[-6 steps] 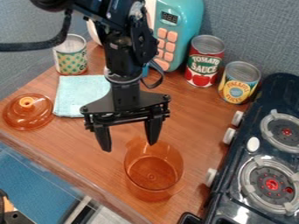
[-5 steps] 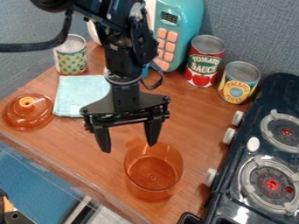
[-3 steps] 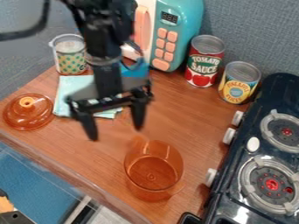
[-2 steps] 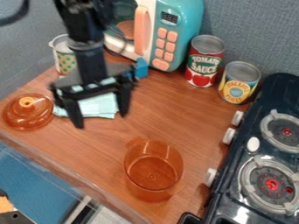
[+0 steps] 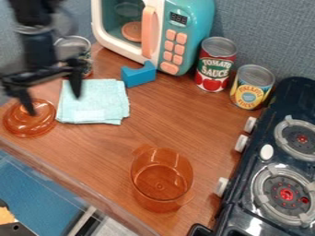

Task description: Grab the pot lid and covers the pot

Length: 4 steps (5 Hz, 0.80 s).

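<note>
Grabbing the lid (image 5: 29,125) by the cloth (image 5: 92,103) comes first, so with my empty gripper (image 5: 54,105) spread wide nearby, I gotta center over it, lower, then pinch.

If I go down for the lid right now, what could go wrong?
The tool looks off-centre from the lid, so one finger might knock it. The other finger shows in front of the cloth and could snag it. The lid sits near the edge of the counter, so a nudge might send it over.
</note>
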Available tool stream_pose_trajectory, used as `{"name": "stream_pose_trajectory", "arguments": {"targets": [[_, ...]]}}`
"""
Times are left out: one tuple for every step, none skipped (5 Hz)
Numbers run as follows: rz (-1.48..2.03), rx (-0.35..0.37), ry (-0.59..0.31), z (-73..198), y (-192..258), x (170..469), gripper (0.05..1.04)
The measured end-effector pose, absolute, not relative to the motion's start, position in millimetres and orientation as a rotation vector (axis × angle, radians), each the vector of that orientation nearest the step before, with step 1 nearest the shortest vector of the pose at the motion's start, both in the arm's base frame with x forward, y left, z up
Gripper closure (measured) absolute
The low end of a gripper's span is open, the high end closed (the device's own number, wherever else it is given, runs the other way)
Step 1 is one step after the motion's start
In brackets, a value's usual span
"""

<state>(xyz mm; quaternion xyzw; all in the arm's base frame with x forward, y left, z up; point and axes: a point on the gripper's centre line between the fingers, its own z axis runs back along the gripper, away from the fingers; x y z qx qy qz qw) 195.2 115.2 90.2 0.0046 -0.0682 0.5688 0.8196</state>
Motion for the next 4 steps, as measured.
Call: {"name": "stream_pose_trajectory", "arguments": {"targets": [[1.355,0.068,-0.154,76,153,182,0.083],[1.43,0.108,-0.137,58,182,181,0.083],[1.467,0.096,-0.145,39,198,185,0.083],[1.482,0.103,-0.19,33,205,193,0.083]]}}
